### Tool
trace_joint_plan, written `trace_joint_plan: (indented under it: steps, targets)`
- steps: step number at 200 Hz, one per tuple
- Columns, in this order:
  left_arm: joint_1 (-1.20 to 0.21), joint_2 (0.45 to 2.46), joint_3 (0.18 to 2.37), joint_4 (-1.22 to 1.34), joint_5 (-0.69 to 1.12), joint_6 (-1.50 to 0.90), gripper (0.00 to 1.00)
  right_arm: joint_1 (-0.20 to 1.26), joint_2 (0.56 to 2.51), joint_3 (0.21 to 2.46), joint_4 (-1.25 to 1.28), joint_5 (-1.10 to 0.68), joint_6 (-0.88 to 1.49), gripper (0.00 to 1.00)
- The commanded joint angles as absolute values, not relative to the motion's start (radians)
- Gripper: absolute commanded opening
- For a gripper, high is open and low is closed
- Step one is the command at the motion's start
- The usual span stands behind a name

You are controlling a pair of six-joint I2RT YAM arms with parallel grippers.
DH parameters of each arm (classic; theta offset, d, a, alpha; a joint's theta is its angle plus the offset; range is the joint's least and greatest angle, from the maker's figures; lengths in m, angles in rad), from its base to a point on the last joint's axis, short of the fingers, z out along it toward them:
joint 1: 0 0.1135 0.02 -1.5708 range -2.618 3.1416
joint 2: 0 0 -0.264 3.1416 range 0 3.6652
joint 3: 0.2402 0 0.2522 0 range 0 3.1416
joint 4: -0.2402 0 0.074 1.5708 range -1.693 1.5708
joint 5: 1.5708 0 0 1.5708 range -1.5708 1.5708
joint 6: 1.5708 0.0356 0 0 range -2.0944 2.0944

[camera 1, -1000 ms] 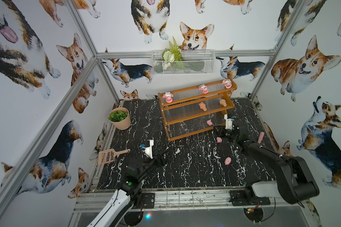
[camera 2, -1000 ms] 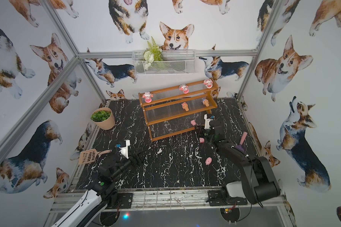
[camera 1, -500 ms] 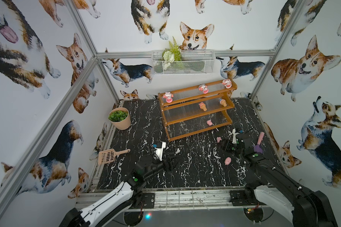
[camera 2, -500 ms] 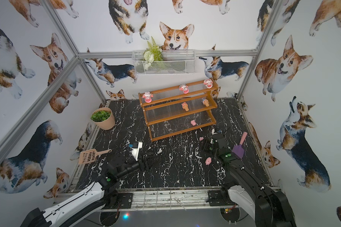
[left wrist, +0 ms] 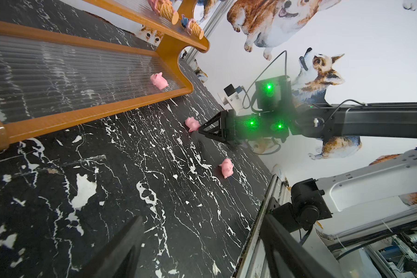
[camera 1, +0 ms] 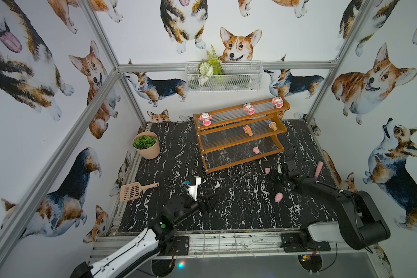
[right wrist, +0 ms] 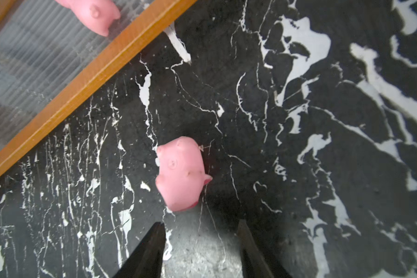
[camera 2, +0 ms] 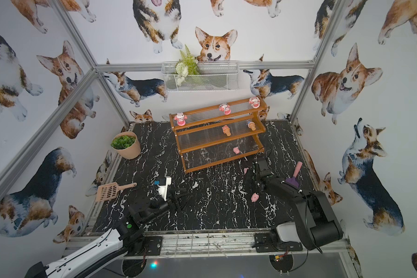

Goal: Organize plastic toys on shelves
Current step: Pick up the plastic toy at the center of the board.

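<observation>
right gripper [right wrist: 200, 223]: fingers spread, nothing between them; low over the table [camera 1: 226, 216], pointing toward the shelves [camera 1: 244, 160]
nearest pig [right wrist: 181, 173]: pink, lying on the table just ahead of the right gripper's tips with a narrow gap; not between the fingers; close to the front rail of the bottom shelf
second pig [camera 1: 278, 197]: pink, on the bare table nearer the front edge, beside the right arm; well apart from the shelves
third pig [camera 1: 256, 150]: on the ribbed panel of the bottom shelf, toward its right end
left gripper [left wrist: 201, 217]: fingers spread wide and empty; hovers over the middle of the table, well apart from every toy
shelves: three steps, orange-brown frame, clear ribbed panels; stand at the back of the table, set at an angle
cones: two on the middle shelf, one [camera 1: 248, 130] near the middle, one [camera 1: 272, 125] nearer the right end; both lie tilted
dolls: three on the top shelf, at the left end [camera 1: 205, 118], right of the middle [camera 1: 248, 108] and at the right end [camera 1: 277, 102]
purple scoop [camera 1: 319, 168]: pink handle, at the right edge of the table, partly hidden by the right arm
beige scoop [camera 1: 133, 191]: flat at the left edge
plant pot [camera 1: 147, 144]: back left corner
wire basket [camera 1: 224, 77]: on the back wall above the shelves, greenery inside
</observation>
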State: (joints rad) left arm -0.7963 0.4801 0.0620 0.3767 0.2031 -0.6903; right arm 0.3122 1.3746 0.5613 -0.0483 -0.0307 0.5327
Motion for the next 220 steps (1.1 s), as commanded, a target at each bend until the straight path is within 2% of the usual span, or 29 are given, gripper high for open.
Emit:
trace_joint_plan:
  steps: [1,76,147,172,220]
  targets:
    - [-0.798,0.442,0.051,0.338,0.188,-0.702,0.80,0.312,1.414,0.595,-0.006,-0.041,0.498,0.50]
    - [-0.809,0.420,0.048,0.330,0.180,-0.713,0.80,0.295,1.533,0.665,-0.001,-0.046,0.473,0.44]
    - [-0.810,0.475,0.051,0.372,0.180,-0.707,0.81,0.293,1.562,0.686,-0.009,-0.029,0.436,0.27]
    - [-0.810,0.491,0.053,0.385,0.180,-0.707,0.80,0.293,1.539,0.675,-0.008,-0.038,0.423,0.19]
    - [-0.811,0.531,0.058,0.419,0.179,-0.707,0.81,0.343,1.359,0.599,0.002,-0.115,0.339,0.12]
